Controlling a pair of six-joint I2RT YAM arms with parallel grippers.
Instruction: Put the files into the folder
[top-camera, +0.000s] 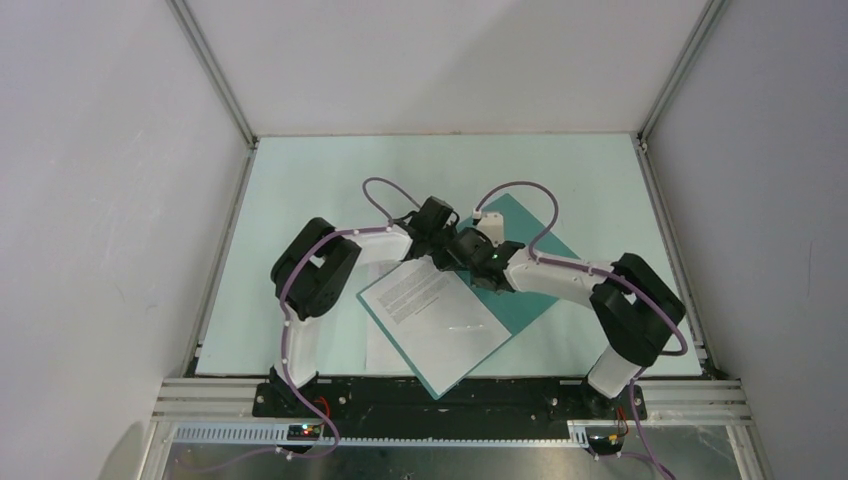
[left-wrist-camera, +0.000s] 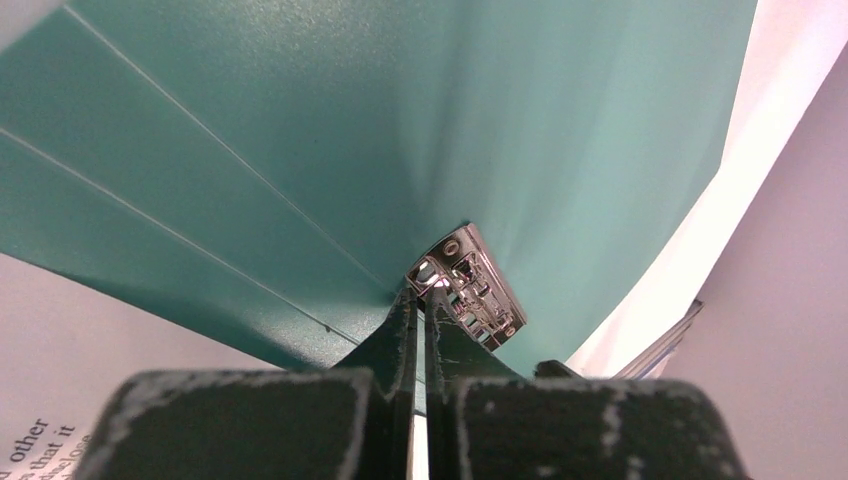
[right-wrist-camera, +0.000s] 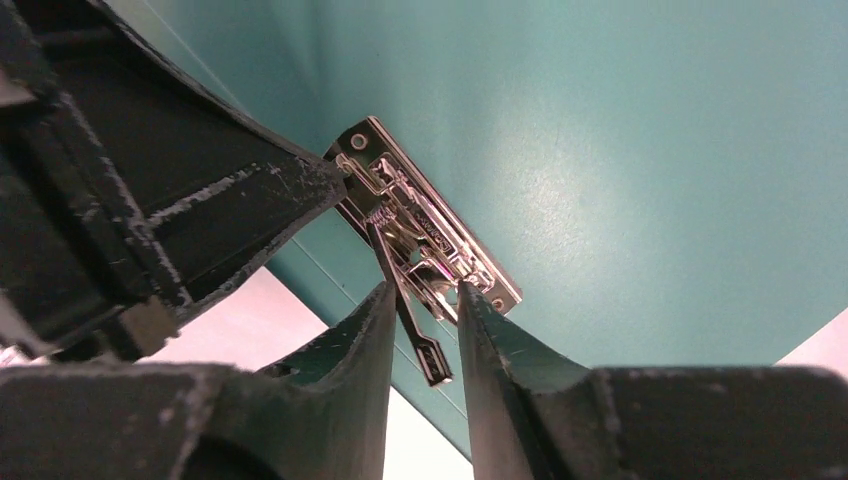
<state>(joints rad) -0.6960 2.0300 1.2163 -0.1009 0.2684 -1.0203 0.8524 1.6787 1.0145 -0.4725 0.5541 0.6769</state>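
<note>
The folder (top-camera: 525, 305) lies open on the worktop (top-camera: 300, 170), with the paper sheets (top-camera: 440, 310) on its left half. At its metal clip (right-wrist-camera: 430, 225), the left tool (left-wrist-camera: 420, 298) is clenched, tips against the clip's end. The right tool (right-wrist-camera: 425, 292) is released, its fingers on either side of the lever (right-wrist-camera: 410, 320).

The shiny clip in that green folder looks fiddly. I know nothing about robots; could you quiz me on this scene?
1. True or false: the left fingers are spread wide.
2. What sits between the right fingers? A the clip's lever, B a pen, C nothing.
3. From above, which lies on top: printed sheet or folder?
Key: 1 false; 2 A; 3 printed sheet.
</note>
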